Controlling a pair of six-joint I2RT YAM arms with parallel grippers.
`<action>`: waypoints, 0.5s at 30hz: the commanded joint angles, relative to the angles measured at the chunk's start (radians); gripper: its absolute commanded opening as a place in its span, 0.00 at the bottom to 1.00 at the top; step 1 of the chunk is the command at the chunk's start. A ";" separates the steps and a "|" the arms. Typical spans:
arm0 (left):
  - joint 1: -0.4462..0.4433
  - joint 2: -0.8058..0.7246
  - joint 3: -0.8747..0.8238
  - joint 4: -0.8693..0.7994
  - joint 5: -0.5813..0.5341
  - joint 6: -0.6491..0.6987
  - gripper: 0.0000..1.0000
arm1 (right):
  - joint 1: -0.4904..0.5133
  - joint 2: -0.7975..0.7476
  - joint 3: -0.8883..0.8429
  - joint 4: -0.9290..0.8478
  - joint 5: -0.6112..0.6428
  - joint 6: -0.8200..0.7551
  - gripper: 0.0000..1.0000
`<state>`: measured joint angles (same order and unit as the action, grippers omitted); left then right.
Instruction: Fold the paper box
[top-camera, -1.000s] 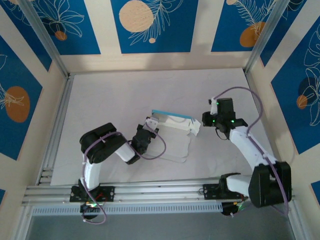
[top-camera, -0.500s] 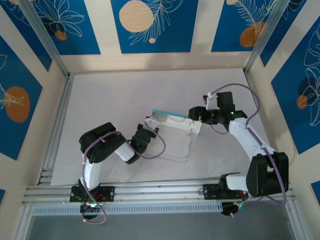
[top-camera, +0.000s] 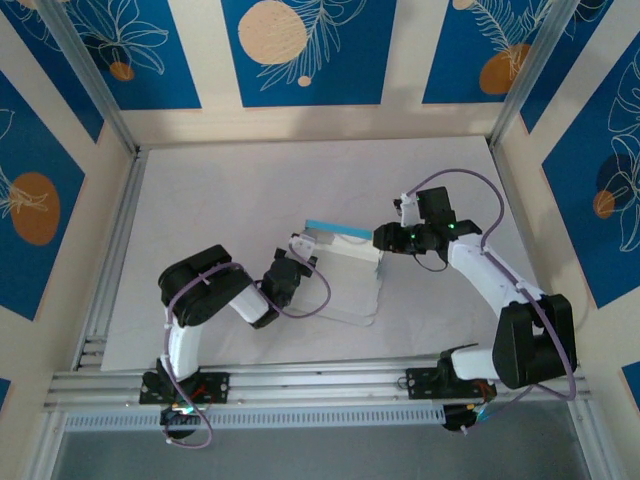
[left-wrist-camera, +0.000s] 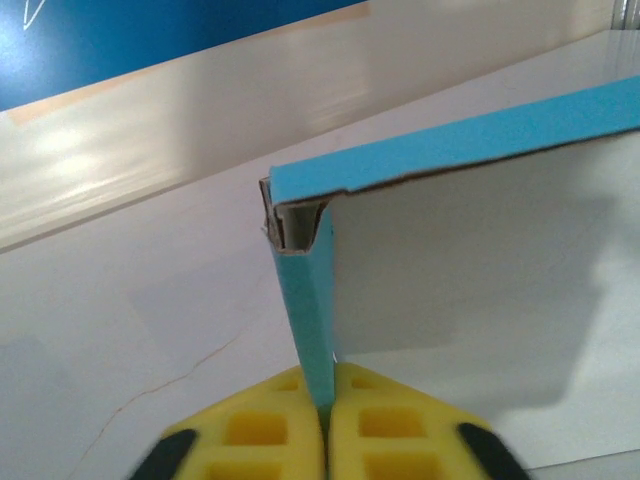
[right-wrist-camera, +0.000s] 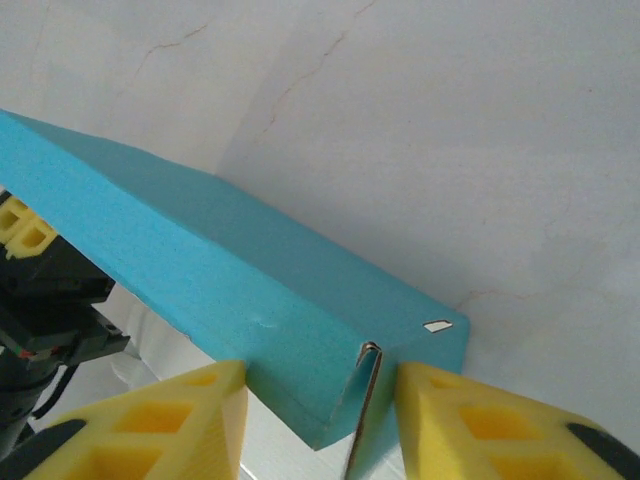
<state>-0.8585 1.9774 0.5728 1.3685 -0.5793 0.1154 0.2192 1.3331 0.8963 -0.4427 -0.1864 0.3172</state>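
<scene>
On the table (top-camera: 220, 200), near its middle, the paper box (top-camera: 345, 247) is found partly folded (one light-blue wall upright). Its end flap is pinched by the closed left gripper (left-wrist-camera: 325, 390); the opposite corner is straddled by the parted right gripper (right-wrist-camera: 320, 395).

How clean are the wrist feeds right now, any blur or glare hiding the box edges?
Left wrist: paper box corner sharp, left gripper soft at the bottom, glare band on the back wall. Right wrist: box edge crisp, right gripper slightly blurred.
</scene>
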 joint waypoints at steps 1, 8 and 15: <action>-0.003 -0.034 -0.015 0.002 0.012 0.001 0.24 | 0.014 0.027 -0.025 -0.014 0.034 0.013 0.40; -0.004 -0.128 -0.063 -0.043 0.021 -0.018 0.48 | 0.041 -0.005 -0.046 0.034 0.093 0.069 0.40; -0.004 -0.187 -0.100 -0.054 0.057 -0.018 0.57 | 0.044 -0.044 -0.084 0.091 0.114 0.082 0.40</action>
<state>-0.8600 1.8042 0.4820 1.3216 -0.5575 0.1036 0.2565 1.3018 0.8467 -0.3466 -0.1036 0.3805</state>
